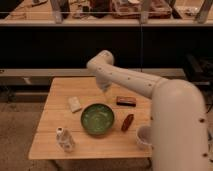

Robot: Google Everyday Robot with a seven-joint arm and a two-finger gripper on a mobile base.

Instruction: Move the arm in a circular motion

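In the camera view the arm (170, 115) rises thick and cream-white from the lower right, runs up and left over the wooden table (100, 147) to a rounded joint, then bends down; the gripper (105, 87) is the narrow pale tip hanging over the far middle of the table, above the boards and touching nothing; whether it is spread or pressed together cannot be told. A green bowl (97, 119) sits near the table's middle, its inside showing only green; a white cup (143, 136) stands at the near right, partly hidden by the arm, its contents impossible to tell. A dark bar (126, 101) lies behind the bowl; a reddish-brown piece (128, 122) lies just right of it; a pale block (74, 104) lies to its left; a small white bottle (65, 140) stands at the near left.
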